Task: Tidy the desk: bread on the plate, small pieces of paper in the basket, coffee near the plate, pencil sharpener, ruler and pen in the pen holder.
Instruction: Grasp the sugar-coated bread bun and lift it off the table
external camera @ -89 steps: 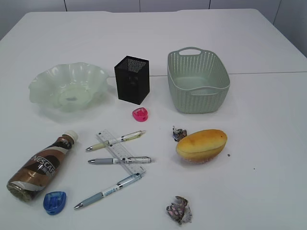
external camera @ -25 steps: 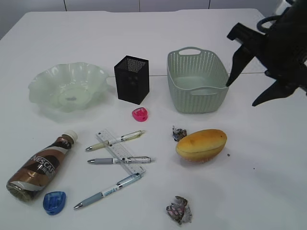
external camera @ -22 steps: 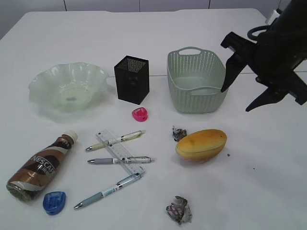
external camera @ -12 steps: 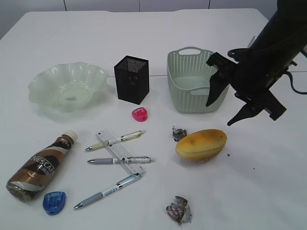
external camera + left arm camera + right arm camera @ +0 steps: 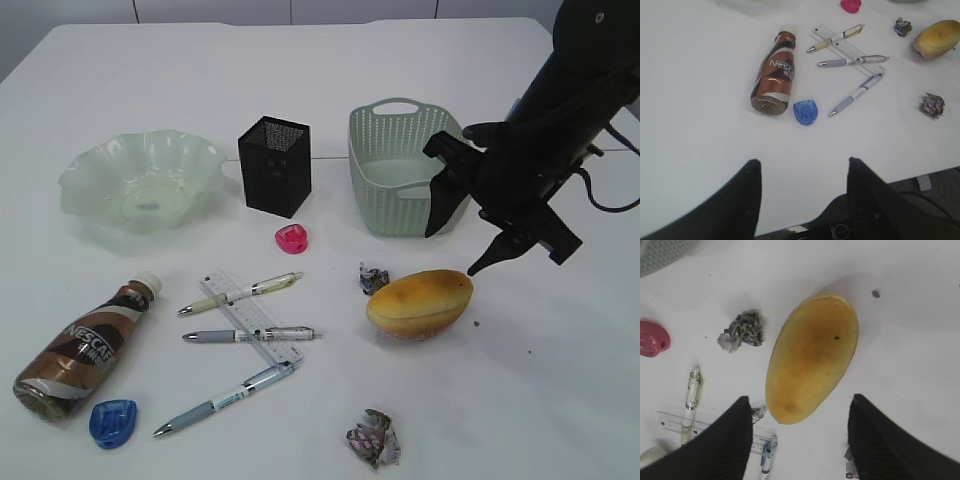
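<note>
The yellow bread [image 5: 420, 304] lies right of centre; it also shows in the right wrist view [image 5: 812, 357]. My right gripper [image 5: 452, 248] is open and hangs just above and behind it, fingers [image 5: 797, 402] either side of its end. The pale green plate [image 5: 140, 180] is back left, the black mesh pen holder [image 5: 276, 166] behind centre, the green basket [image 5: 410, 165] back right. The coffee bottle [image 5: 88, 345] lies front left. A ruler [image 5: 250, 316] and three pens [image 5: 240, 293] lie in the middle. Pink [image 5: 291, 238] and blue [image 5: 113, 421] sharpeners and two paper balls [image 5: 374, 278] [image 5: 374, 438] lie about. My left gripper [image 5: 802, 167] is open.
The table's front edge [image 5: 920, 172] shows in the left wrist view, close to my left gripper. The right arm's black body [image 5: 560, 120] stands over the table's right side beside the basket.
My right arm has come in from the far right and dropped down and left, from beside the basket to just above the bread. Nothing on the table has moved.
</note>
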Robot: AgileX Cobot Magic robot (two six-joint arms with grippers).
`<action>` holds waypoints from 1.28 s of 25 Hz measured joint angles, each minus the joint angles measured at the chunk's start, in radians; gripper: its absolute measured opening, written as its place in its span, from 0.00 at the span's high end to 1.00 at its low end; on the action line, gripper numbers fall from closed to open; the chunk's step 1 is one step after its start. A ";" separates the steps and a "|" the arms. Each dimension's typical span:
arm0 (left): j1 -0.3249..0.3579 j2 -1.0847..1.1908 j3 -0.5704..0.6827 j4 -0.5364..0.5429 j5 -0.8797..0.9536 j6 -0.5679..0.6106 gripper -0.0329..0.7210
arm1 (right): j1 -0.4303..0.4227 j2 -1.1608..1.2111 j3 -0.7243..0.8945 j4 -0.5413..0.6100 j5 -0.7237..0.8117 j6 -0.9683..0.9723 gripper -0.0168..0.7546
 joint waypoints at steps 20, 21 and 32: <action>0.000 0.000 0.000 -0.001 0.000 0.000 0.42 | 0.002 0.100 0.000 -0.040 0.000 0.094 0.27; 0.000 0.000 0.000 -0.001 0.000 0.000 0.42 | 0.002 0.104 0.000 -0.036 -0.004 0.094 0.27; 0.000 0.000 0.000 -0.002 0.000 0.000 0.42 | 0.002 0.126 0.000 -0.025 -0.092 0.094 0.27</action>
